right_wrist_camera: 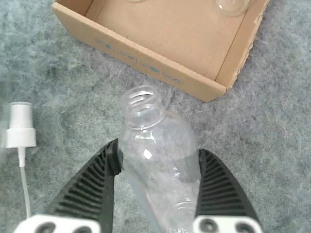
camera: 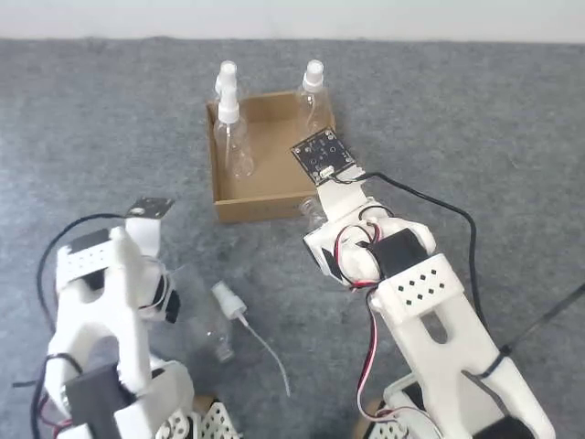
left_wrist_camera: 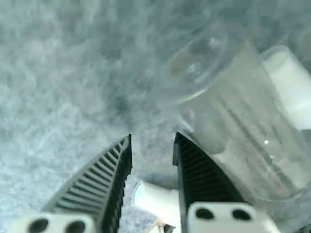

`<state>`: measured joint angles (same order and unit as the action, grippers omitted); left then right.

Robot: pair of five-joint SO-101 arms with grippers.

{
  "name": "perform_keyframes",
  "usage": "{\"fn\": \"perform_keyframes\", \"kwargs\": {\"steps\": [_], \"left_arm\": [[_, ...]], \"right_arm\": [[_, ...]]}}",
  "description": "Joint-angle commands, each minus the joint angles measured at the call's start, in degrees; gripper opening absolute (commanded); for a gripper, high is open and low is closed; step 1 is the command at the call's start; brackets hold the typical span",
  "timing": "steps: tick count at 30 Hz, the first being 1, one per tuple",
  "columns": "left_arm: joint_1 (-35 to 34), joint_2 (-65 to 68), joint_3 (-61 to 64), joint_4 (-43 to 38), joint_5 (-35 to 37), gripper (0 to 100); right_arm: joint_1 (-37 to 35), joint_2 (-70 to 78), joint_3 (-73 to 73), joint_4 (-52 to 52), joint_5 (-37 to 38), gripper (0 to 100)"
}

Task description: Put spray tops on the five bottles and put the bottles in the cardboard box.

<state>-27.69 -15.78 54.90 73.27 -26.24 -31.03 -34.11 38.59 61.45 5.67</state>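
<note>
right end effector point(right_wrist_camera: 158, 149) clamps an uncapped bottle point(right_wrist_camera: 146, 104) just beside the box point(right_wrist_camera: 141, 56); boxing it now would skip its spray top point(right_wrist_camera: 20, 131), lying on the desk point(camera: 475, 110). left end effector point(left_wrist_camera: 153, 137), part open and empty, could nudge the lying bottle point(left_wrist_camera: 243, 136) into a roll

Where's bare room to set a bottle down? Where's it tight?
Free: cardboard box floor between the left-wall bottles and the back-right bottle; carpet left of the box in the high view. Crowded: carpet before the box front: lying bottle, spray top, and the uncapped bottle in the right gripper.
</note>
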Motion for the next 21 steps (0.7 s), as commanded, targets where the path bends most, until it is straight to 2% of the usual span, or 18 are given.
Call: {"fn": "perform_keyframes", "kwargs": {"steps": [1,10,17,21], "left_arm": [[6.2,-0.4,-4.7,-1.1,6.7,13],[19.0,-0.7,-7.3,-3.3,16.7,13],[19.5,-0.8,-18.5,8.7,16.8,13],[19.7,-0.8,-22.5,12.1,16.8,13]], "right_arm": [[0.8,-2.5,-0.7,-1.5,-0.3,7.6],[4.8,-3.1,-0.8,-1.6,-0.4,7.8],[6.4,-3.2,-1.1,-1.7,-0.4,7.8],[8.4,-3.2,-1.0,-3.3,-0.4,7.6]]}}
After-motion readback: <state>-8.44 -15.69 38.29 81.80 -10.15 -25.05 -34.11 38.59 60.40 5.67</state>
